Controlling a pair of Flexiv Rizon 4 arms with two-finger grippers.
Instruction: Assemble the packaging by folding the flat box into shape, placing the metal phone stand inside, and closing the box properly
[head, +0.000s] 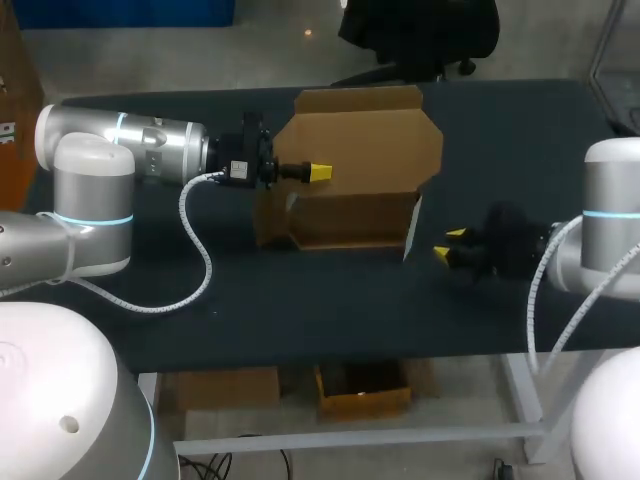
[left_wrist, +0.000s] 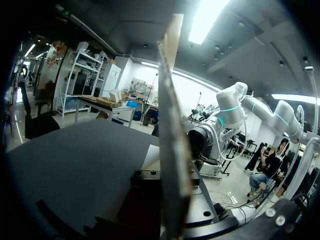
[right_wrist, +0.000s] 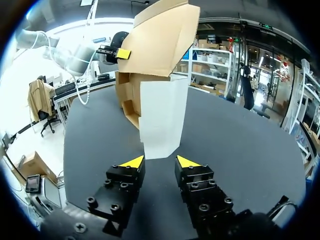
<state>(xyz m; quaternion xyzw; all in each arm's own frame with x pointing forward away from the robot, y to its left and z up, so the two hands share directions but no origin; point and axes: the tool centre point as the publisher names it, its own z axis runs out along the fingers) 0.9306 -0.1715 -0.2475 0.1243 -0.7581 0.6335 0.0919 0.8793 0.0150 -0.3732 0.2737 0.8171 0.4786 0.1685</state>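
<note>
a: what's nearest on the table (head: 300, 310)?
b: the right claw (head: 449, 244), over at the right side, low above the dark top. it's released, the two yellow tips standing apart with nothing between them

a: what is it pointing at?
b: the cardboard box (head: 345, 222), which sits just left of it, around the middle of the table. the box is already folded up into a tray shape and its top is open

a: is the claw touching it?
b: no. a white side flap (right_wrist: 161, 117) stands upright at the box's right end, just ahead of the tips, and a strip of bare table shows between them

a: and farther back?
b: the lid (head: 365, 135) rises from the box's far edge, standing open, a broad brown panel with cut corners

a: where's the other arm?
b: the left arm (head: 150, 150) comes in from the left, stretched out level above the table. the left claw (head: 318, 172) is clenched on the lid near its left edge

a: how can you tell?
b: one yellow tip lies flat on the lid's near face, and from that arm's own wrist the panel shows edge-on, running straight down into the claw
</note>
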